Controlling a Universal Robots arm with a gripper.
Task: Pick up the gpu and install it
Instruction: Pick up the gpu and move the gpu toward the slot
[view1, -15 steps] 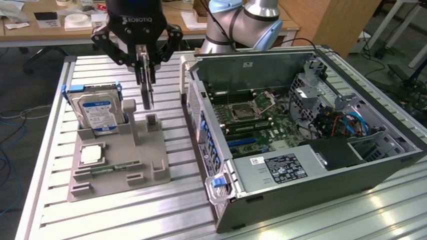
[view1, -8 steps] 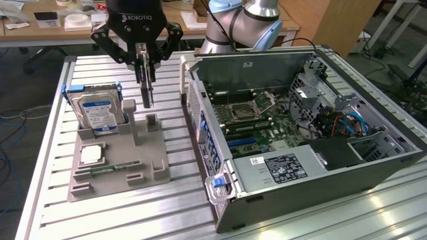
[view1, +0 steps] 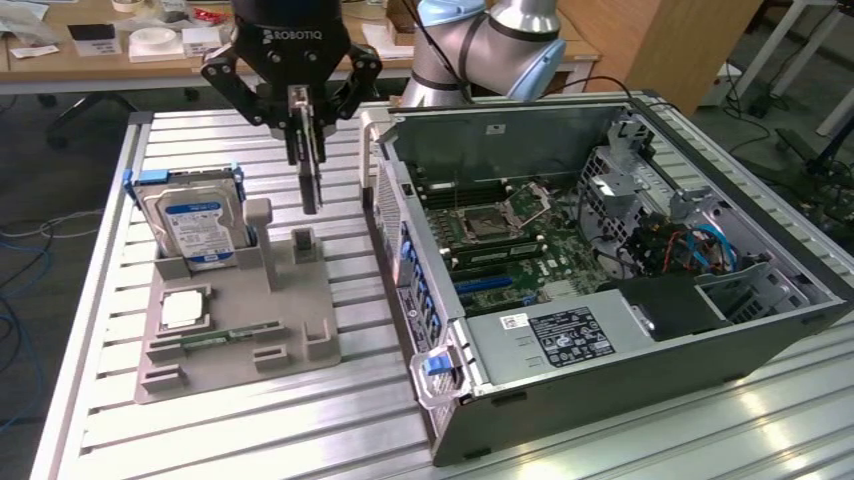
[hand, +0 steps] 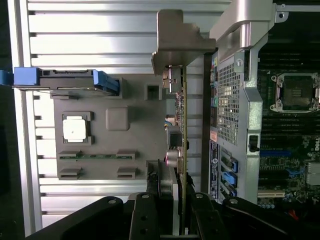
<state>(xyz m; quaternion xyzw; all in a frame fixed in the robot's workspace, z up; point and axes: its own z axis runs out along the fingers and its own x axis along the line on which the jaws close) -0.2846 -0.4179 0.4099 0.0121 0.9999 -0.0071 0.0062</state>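
My gripper (view1: 304, 118) is shut on the gpu (view1: 310, 172), a thin dark card that hangs edge-on below the fingers. It is held in the air above the grey holder tray (view1: 234, 320), to the exterior view's left of the open computer case (view1: 601, 260). In the wrist view the gpu (hand: 181, 125) runs edge-on away from the gripper (hand: 177, 212), its silver end bracket (hand: 181, 40) at the far end. It hangs just beside the case's perforated rear wall (hand: 227, 100). The motherboard (view1: 501, 235) lies exposed inside the case, with blue slots (view1: 497, 284).
On the tray stand a hard drive (view1: 198, 225) in a blue carrier, a square processor (view1: 183, 308) and a narrow green memory stick (view1: 227, 337). The slatted metal table (view1: 267, 430) carries everything. The arm's base (view1: 481, 50) rises behind the case, before a cluttered desk.
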